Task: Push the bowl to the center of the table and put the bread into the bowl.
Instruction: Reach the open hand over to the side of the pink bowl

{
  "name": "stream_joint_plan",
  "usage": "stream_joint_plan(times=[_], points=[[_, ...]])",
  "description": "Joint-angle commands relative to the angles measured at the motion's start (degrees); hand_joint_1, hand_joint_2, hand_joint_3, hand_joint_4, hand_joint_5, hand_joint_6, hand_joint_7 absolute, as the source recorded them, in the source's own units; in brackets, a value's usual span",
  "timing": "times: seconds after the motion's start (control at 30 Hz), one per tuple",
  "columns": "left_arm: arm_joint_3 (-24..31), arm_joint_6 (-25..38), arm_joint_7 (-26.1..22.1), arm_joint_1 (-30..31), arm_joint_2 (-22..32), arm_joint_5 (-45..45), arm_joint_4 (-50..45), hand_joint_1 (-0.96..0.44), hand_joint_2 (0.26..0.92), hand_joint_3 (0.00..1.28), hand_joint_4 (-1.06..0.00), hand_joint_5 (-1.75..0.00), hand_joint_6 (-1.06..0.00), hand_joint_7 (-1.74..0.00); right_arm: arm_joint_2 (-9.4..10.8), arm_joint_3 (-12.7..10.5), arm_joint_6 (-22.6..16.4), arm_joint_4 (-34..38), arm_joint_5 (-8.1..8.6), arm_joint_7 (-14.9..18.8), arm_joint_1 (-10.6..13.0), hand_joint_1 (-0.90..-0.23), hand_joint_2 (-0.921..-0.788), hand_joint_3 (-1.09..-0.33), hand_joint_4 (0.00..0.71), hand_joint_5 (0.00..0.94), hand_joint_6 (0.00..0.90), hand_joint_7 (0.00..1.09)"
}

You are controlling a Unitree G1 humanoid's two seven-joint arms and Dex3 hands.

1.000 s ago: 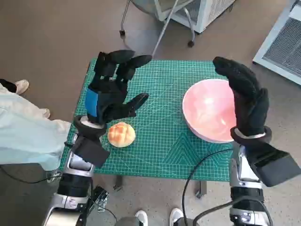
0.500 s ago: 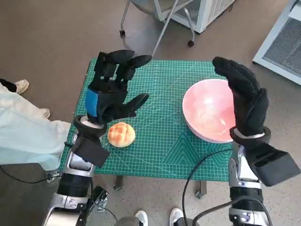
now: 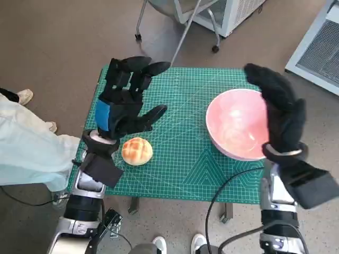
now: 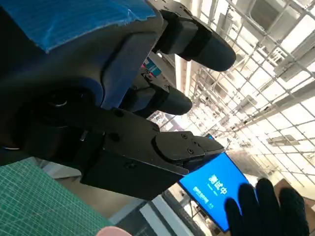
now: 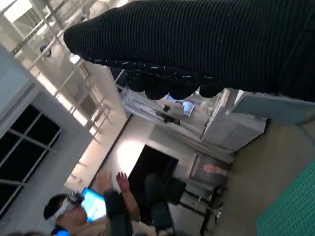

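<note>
A pink bowl (image 3: 235, 124) stands on the right part of the green cutting mat (image 3: 180, 153). A round golden bread roll (image 3: 137, 151) lies near the mat's front left edge. My left hand (image 3: 126, 100) is raised above the mat's left side, fingers spread, holding nothing, just behind the bread. My right hand (image 3: 279, 108) is upright over the bowl's right rim, fingers extended, empty. In the left wrist view my left hand (image 4: 123, 118) fills the picture, and the gloved right hand (image 4: 268, 206) shows at the lower corner. The right wrist view shows the right hand (image 5: 206, 44) as a dark glove.
A person's pale trouser leg (image 3: 29, 153) and shoe (image 3: 24, 96) are at the left of the table. A chair base with castors (image 3: 177, 26) and white cabinets (image 3: 318, 47) stand beyond the table. A person wearing a headset (image 5: 83, 216) is seen in the right wrist view.
My right hand has shifted slightly to the right along the bowl's right side. The left hand, bread and bowl stay where they were.
</note>
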Motion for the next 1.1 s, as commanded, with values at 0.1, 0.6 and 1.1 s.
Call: stream_joint_plan(times=[0.1, 0.6, 1.1], points=[[0.5, 0.0, 1.6, 0.8, 0.5, 1.4, -0.2, -0.08, 0.749, 0.42, -0.13, -0.83, -0.15, -1.03, -2.3, -4.5, -1.0, 3.5, 1.37, -1.5, -0.1, -0.595, -0.921, -0.756, 0.340, 0.000, 0.004, 0.78], [1.8, -0.4, 3.2, 1.0, 2.7, 2.9, 1.3, -0.15, 0.807, 0.32, -0.17, -0.73, -0.19, -0.95, -7.8, -13.0, -7.3, 23.8, -3.49, -12.3, -1.4, -0.537, -0.921, -0.823, 0.341, 0.002, -0.001, 0.82], [2.1, -1.5, 3.7, 0.0, 3.5, 3.0, 2.8, -0.15, 0.862, 0.22, -0.20, -0.68, -0.20, -0.92, -6.5, -10.4, -1.8, 42.1, -7.18, -19.4, -6.3, -0.505, -0.921, -0.867, 0.316, 0.004, -0.001, 0.77]])
